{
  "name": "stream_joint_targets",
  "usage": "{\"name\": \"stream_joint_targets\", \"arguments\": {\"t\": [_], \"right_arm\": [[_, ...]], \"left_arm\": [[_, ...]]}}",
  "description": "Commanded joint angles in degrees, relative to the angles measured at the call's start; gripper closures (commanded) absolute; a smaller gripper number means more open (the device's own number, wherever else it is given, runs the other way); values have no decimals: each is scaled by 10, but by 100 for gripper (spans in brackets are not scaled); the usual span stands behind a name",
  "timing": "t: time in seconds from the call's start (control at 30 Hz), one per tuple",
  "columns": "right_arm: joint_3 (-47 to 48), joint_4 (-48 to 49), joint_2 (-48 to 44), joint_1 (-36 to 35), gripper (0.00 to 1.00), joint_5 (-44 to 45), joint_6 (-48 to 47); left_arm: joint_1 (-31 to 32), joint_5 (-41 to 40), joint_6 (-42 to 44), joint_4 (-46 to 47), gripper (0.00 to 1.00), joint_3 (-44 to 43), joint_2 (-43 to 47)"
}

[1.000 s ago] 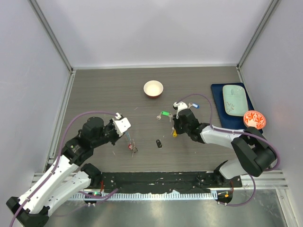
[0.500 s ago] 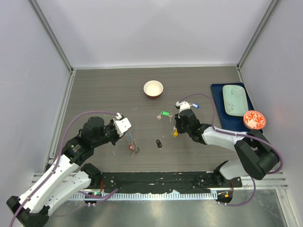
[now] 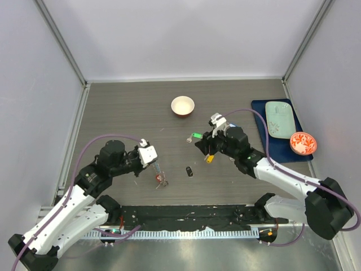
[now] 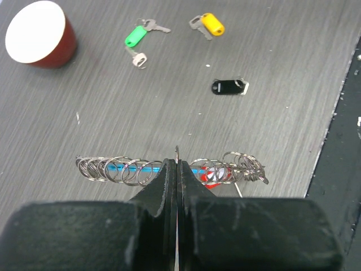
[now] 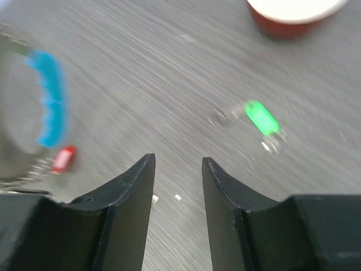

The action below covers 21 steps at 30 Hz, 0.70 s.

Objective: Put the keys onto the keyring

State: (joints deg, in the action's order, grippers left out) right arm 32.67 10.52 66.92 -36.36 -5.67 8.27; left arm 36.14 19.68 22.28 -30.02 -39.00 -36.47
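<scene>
Left gripper (image 4: 176,165): fingers pressed fully together, pinching the beaded wire of the keyring (image 4: 113,168) at mid-span. The ring is held low over the table (image 4: 282,51), with a red-tagged key (image 4: 211,176) among its loops. Lying loose to the right are the black-tagged key (image 4: 228,86), green-tagged key (image 4: 135,36) and yellow-tagged key (image 4: 211,23). Right gripper (image 5: 177,164): fingers parted, nothing held, positioned above the table near the green-tagged key.

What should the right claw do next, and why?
Probably move toward the keyring: the right claw hangs open and empty, while the left claw grips the keyring.
</scene>
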Motion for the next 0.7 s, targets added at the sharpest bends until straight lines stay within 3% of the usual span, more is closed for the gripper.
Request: {"name": "stream_joint_targets", "arguments": {"t": [0.0, 0.17, 0.4, 0.67], "right_arm": [[27, 134, -30, -9, 54, -215, -35], [64, 187, 10, -38, 52, -312, -71], [86, 174, 37, -164, 50, -213, -207], [89, 182, 65, -204, 52, -167, -242]], "left_arm": [[0, 72, 29, 37, 100, 2, 11], [1, 94, 41, 41, 100, 9, 11], [1, 97, 26, 51, 100, 8, -6], [1, 104, 13, 61, 100, 9, -6]]}}
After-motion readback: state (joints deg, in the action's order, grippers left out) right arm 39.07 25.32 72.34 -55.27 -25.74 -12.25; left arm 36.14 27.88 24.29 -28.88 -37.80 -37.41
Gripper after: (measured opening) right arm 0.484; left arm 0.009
